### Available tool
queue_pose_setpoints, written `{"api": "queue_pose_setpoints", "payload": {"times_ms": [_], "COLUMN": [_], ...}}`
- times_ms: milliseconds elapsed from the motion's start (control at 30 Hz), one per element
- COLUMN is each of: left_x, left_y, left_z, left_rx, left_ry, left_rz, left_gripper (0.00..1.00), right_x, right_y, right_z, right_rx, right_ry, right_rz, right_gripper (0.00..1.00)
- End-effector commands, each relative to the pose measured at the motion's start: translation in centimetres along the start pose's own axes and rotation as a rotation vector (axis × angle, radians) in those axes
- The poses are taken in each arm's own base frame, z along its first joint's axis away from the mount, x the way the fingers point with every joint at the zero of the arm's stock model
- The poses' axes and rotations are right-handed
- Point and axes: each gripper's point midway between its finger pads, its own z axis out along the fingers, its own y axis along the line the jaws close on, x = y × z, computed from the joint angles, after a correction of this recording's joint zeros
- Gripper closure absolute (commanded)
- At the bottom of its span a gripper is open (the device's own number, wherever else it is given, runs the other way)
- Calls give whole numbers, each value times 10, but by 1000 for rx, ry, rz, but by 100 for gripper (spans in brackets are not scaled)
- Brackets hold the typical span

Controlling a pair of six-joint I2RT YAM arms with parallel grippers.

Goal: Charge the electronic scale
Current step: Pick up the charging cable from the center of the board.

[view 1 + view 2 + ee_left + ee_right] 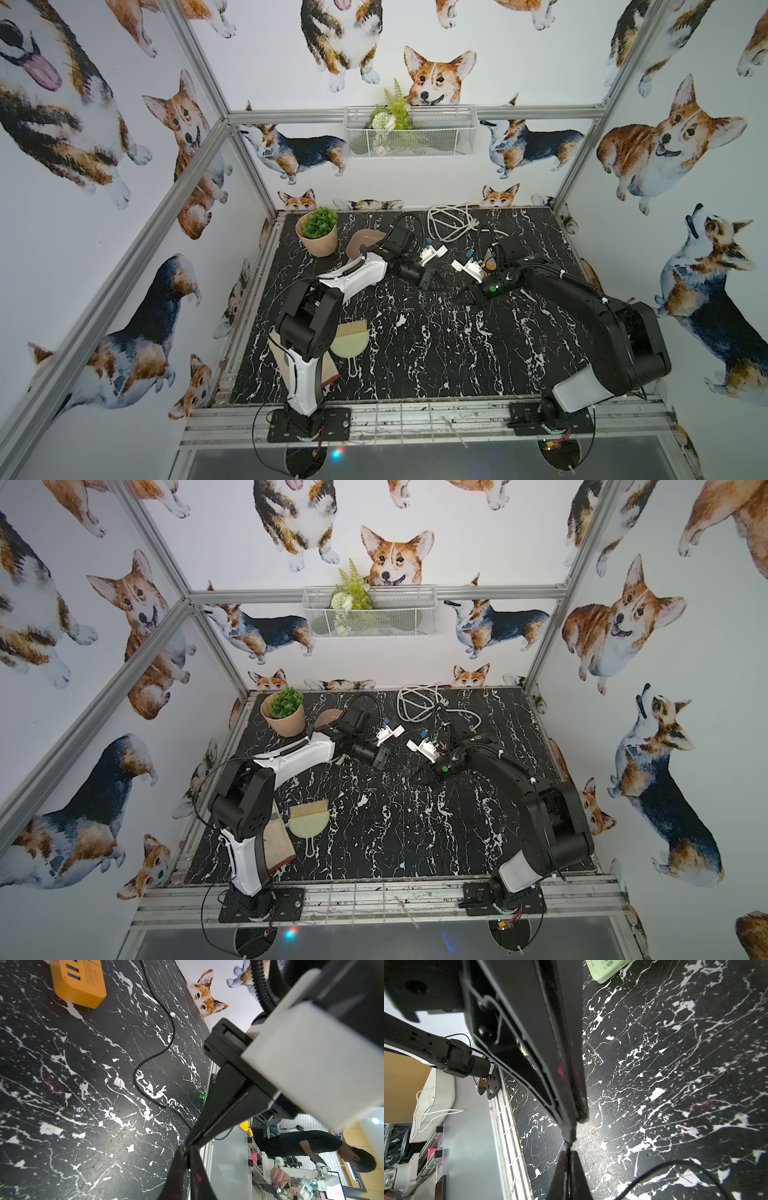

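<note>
The electronic scale lies mostly under my left forearm: its pink tray (365,245) (328,719) shows in both top views, and a pale-green corner (608,970) in the right wrist view. A thin black cable (166,1043) winds across the table from the orange power strip (79,982). In mid-table my left gripper (441,289) (187,1150) and right gripper (459,297) (568,1154) meet tip to tip. Both are shut on the cable's small dark plug (569,1134). The cable (675,1167) trails away behind the right fingers.
A potted plant (318,232) stands at the back left, and a coiled white cable (449,224) lies at the back. A brush with a green dustpan (351,340) and a cloth (330,372) lie by the left arm's base. A wire basket (409,131) hangs on the back wall.
</note>
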Motion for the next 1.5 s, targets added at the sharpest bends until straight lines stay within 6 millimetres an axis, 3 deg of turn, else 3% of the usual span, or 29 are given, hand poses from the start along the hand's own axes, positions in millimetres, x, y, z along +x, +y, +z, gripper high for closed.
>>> {"api": "queue_pose_setpoints", "payload": {"times_ms": [0, 100, 233, 467, 633, 800, 1033, 1133, 1467], "left_x": [-1, -6, -15, -38, -53, -65, -72, -71, -68], "left_y": [-9, -12, -18, -31, -36, -57, -71, -72, -84], "left_z": [-2, -6, -12, -28, -43, -64, -77, -77, -71], "left_rx": [8, -4, -28, -50, -78, -68, -22, -13, 49], "left_ry": [-9, -39, -100, -292, -437, -567, -666, -668, -657], "left_rz": [24, 35, 44, 46, 25, 33, 56, 59, 78], "left_gripper": [96, 99, 100, 100, 100, 100, 100, 100, 100], "right_x": [-3, -10, -22, -53, -71, -80, -91, -92, -101], "right_y": [-10, -10, -6, 15, 38, 46, 37, 38, 34], "right_z": [-1, -5, -18, -63, -99, -113, -124, -128, -102], "right_rx": [50, 49, 80, 127, 124, 79, -36, -52, -113], "right_ry": [22, 18, -31, -296, -599, -766, -947, -982, -791], "right_rz": [29, 70, 90, 41, -51, -30, 127, 119, 127], "right_gripper": [86, 68, 61, 49, 26, 3, 0, 0, 29]}}
